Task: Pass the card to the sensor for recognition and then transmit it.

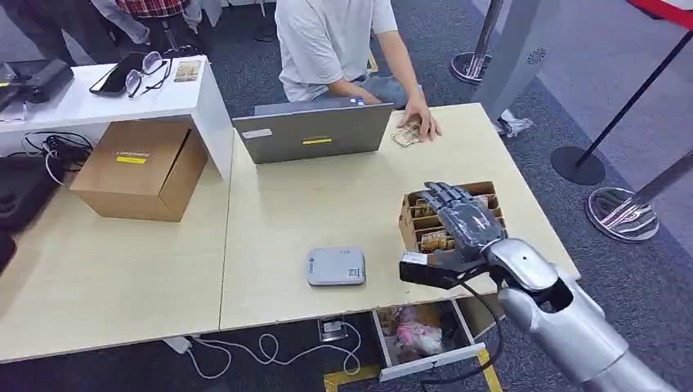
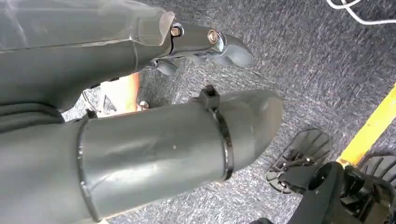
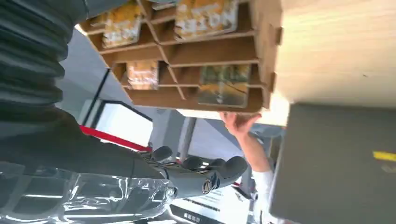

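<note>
Right robot hand (image 1: 458, 214): fingers spread, empty, over the card box (image 1: 417, 220), worktop (image 1: 286, 212) 4 o'clock.
Cards (image 3: 224, 84): four slots visibly filled.
Sensor (image 1: 336, 266): one, 6 o'clock.
Left robot hand (image 2: 205, 42): hangs above carpet, grip unclear.

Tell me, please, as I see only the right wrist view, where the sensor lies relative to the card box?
Observer: The grey sensor lies flat on the table, to the left of the card box and apart from it.
Operator: Thank you. Is the right hand over the box?
Observer: Yes, the right hand hovers over its compartments, holding nothing.
Operator: And the left hand?
Observer: The left hand hangs over the carpet, holding nothing.
</note>
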